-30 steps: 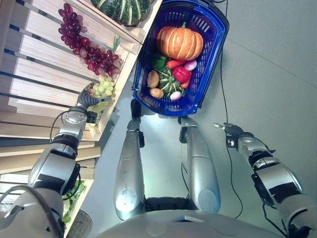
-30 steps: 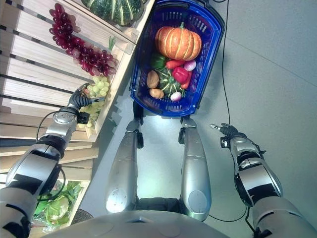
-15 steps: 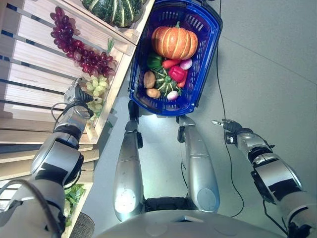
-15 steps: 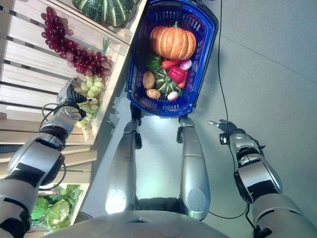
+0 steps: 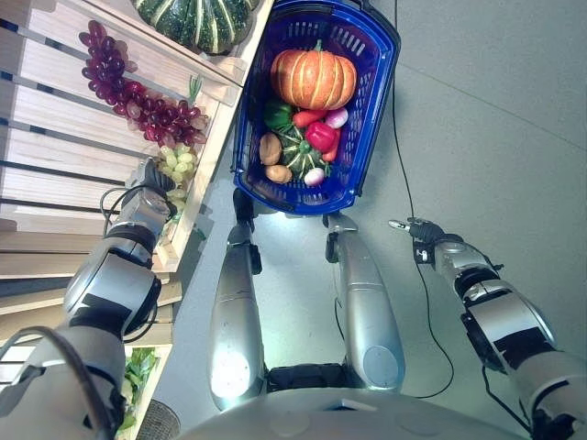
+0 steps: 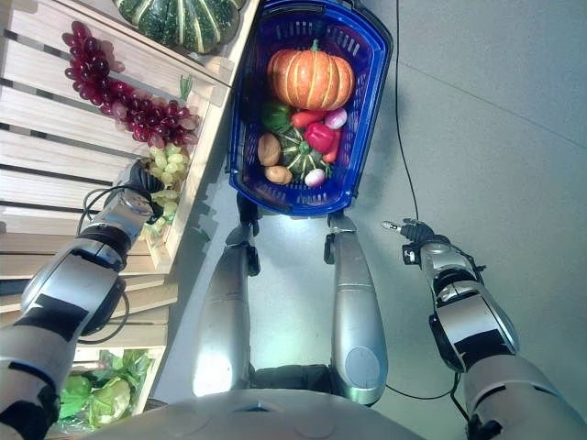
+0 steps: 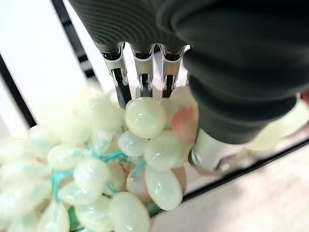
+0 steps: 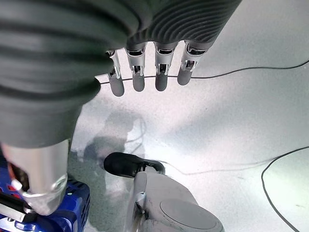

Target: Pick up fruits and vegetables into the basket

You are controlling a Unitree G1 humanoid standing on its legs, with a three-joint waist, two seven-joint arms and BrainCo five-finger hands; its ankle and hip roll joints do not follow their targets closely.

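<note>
A bunch of green grapes (image 5: pixel 176 163) lies at the front edge of the wooden shelf (image 5: pixel 55 119) on my left. My left hand (image 5: pixel 145 191) is against the left side of the bunch. In the left wrist view the grapes (image 7: pixel 145 145) sit between the straight fingers (image 7: pixel 118 82) and the thumb, touching both. The blue basket (image 5: pixel 371 119) stands on the floor ahead, holding an orange pumpkin (image 5: pixel 312 78), peppers, a small green squash and potatoes. My right hand (image 5: pixel 415 227) hangs open over the grey floor at the right, its fingers (image 8: pixel 138 77) straight and holding nothing.
Dark red grapes (image 5: pixel 138 96) lie on the shelf behind the green bunch. A large striped green squash (image 5: pixel 197 18) sits on the shelf's top level. Leafy greens (image 6: pixel 92 394) lie in a lower crate at the left. Grey floor stretches to the right of the basket.
The whole picture has shifted a little. My left hand has moved down a little beside the green grapes and is closing. The right hand has stayed in place.
</note>
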